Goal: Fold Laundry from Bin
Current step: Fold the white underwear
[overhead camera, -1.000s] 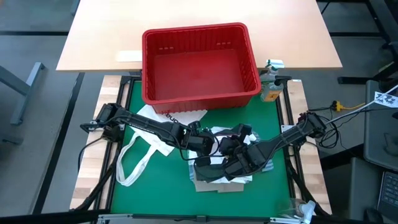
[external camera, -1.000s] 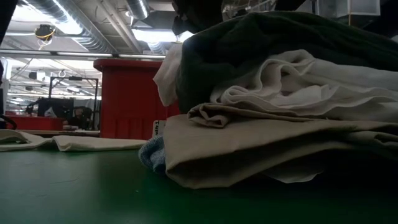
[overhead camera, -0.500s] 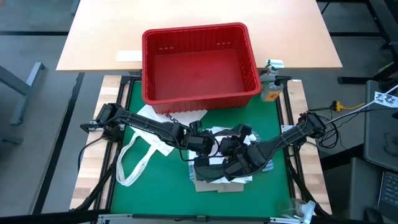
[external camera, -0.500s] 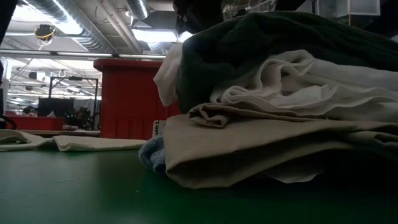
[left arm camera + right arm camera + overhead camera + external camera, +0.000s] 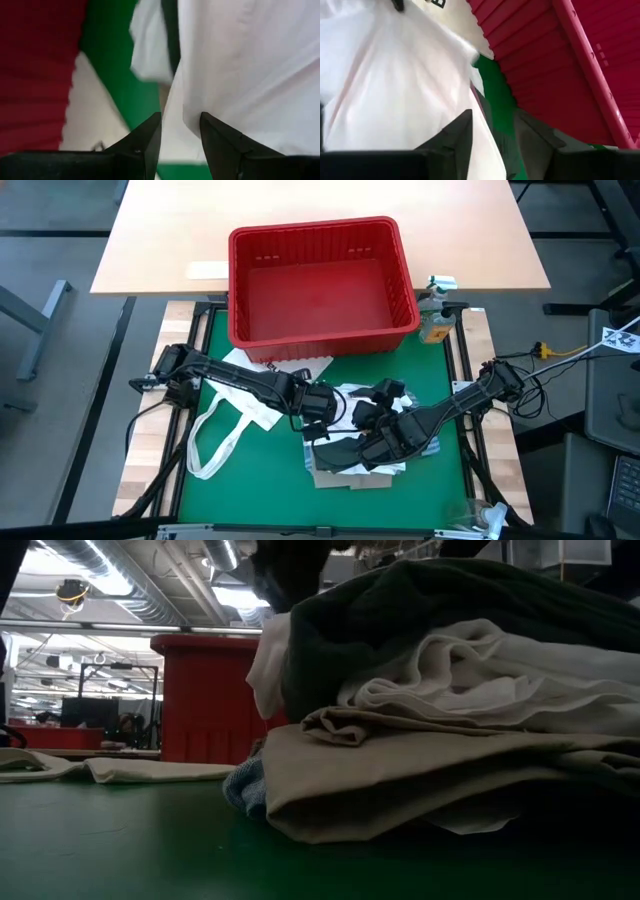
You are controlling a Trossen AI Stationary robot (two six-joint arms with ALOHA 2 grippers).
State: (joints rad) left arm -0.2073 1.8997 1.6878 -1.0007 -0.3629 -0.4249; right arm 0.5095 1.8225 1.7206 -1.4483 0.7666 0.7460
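With the bin [image 5: 322,280] empty at the tabletop's far edge, I've both grippers, left gripper [image 5: 322,404] and right gripper [image 5: 366,412], parted, holding nothing, over the folded laundry [image 5: 360,455] near the front edge; next I'd retract.

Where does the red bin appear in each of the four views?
High view: the red bin sits at top centre, empty, behind the folded laundry pile.
Low view: left of centre, behind the pile.
Left wrist view: blurred red along the left edge.
Right wrist view: ribbed wall and rim fill the upper right.
Shared landmark: the green table mat.
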